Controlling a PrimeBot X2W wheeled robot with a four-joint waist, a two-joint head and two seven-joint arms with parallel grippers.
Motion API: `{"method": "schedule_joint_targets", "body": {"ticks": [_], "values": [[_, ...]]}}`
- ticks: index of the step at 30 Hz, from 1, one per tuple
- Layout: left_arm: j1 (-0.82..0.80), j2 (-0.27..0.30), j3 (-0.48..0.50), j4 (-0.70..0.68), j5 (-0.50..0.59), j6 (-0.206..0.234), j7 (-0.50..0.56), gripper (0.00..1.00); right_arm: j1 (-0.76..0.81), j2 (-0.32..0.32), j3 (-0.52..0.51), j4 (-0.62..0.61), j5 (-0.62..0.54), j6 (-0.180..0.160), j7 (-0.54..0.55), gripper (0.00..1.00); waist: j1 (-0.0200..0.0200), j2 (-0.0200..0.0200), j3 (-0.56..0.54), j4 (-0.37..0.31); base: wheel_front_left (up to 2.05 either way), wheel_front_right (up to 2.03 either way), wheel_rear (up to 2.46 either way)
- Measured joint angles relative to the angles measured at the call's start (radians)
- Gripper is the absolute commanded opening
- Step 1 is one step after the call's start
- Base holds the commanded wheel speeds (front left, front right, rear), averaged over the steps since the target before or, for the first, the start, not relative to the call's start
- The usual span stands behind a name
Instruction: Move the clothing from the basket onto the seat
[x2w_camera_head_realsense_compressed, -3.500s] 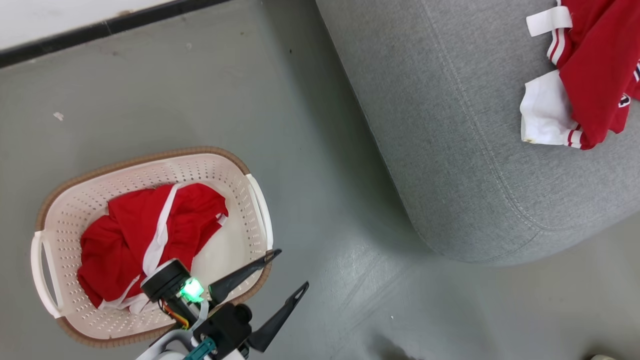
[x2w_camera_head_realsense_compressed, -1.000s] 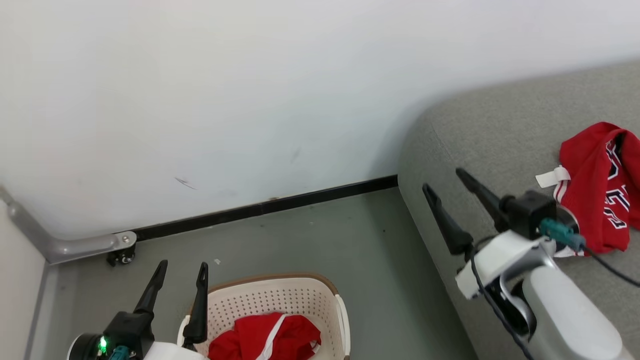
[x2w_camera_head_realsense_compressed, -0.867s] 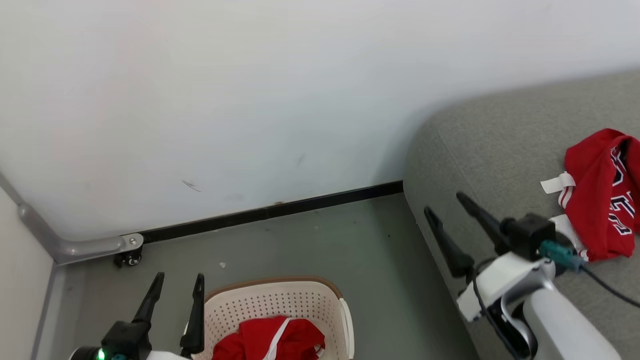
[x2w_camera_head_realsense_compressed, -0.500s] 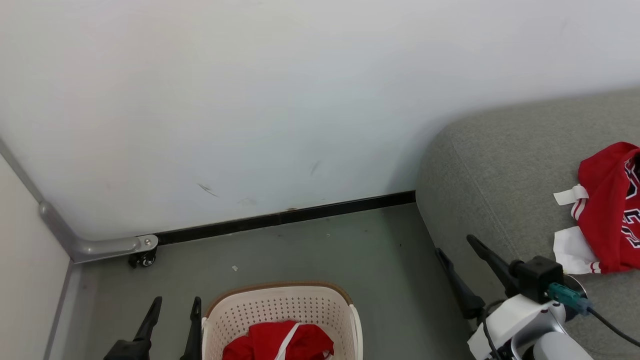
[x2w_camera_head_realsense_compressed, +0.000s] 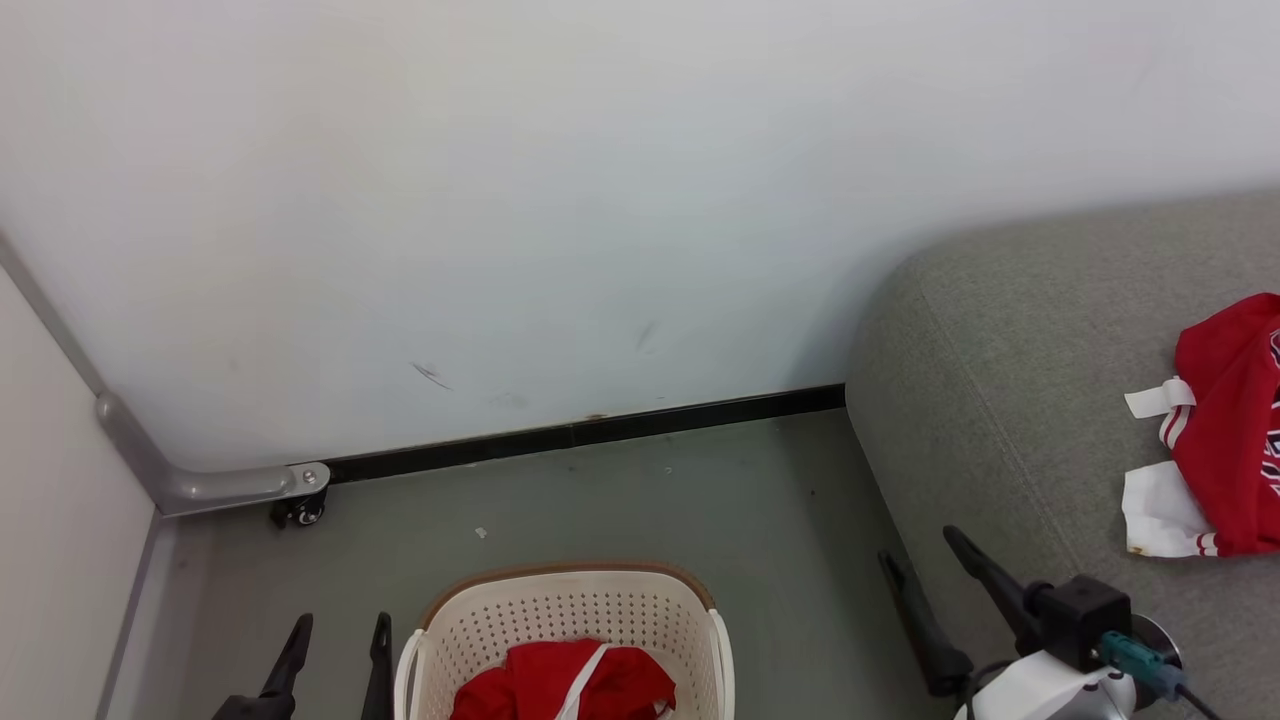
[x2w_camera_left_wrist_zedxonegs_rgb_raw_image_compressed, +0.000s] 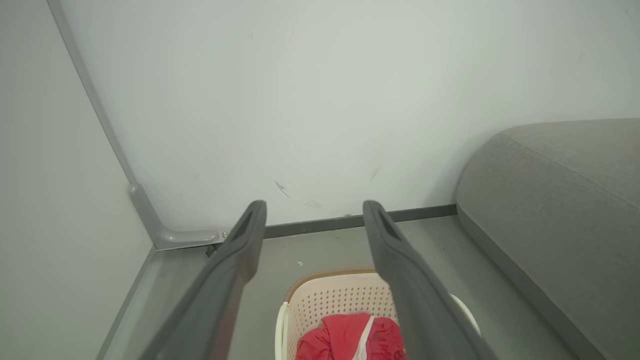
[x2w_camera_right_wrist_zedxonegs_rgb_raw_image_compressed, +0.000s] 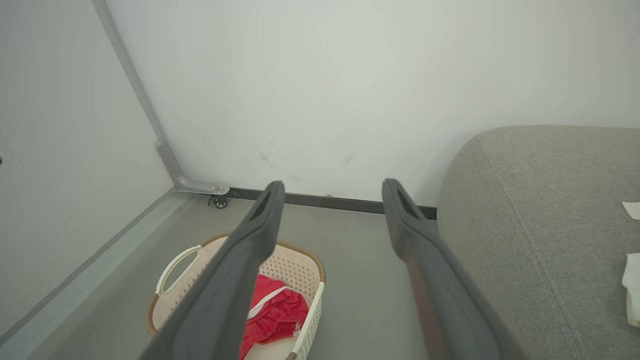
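Both grippers are near the head view's bottom edge: left gripper (x2w_camera_head_realsense_compressed: 342, 620) at 7 o'clock, right gripper (x2w_camera_head_realsense_compressed: 918, 545) at 5, both spread wide and empty. One red garment (x2w_camera_head_realsense_compressed: 540, 680) lies in the basket (x2w_camera_head_realsense_compressed: 570, 576) at 6 o'clock; a second garment (x2w_camera_head_realsense_compressed: 1225, 420) rests on the seat (x2w_camera_head_realsense_compressed: 1000, 380) at 3.

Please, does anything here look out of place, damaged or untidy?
Nothing serious. The wall has dark scuff marks above the baseboard, a small pale scrap lies on the floor beyond the basket, and the red clothing on the seat lies crumpled.
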Motion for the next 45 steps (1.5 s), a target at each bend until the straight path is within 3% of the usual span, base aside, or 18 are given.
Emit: {"method": "schedule_joint_targets", "body": {"ticks": [7, 45], "values": [[0.000, -0.001, 0.002, 0.010, 0.005, 0.000, 0.000, 1.00, 0.029, 0.035, -0.027, -0.028, 0.007, 0.000, 0.000, 1.00, 0.0000, 0.0000, 0.003, -0.006, 0.00, 0.00, 0.00], [0.000, -0.001, -0.031, 0.024, -0.017, 0.006, 0.000, 1.00, 0.061, 0.059, -0.084, -0.070, 0.020, 0.000, 0.000, 1.00, 0.0000, 0.0000, 0.009, -0.010, 0.00, 0.00, 0.00]]}}
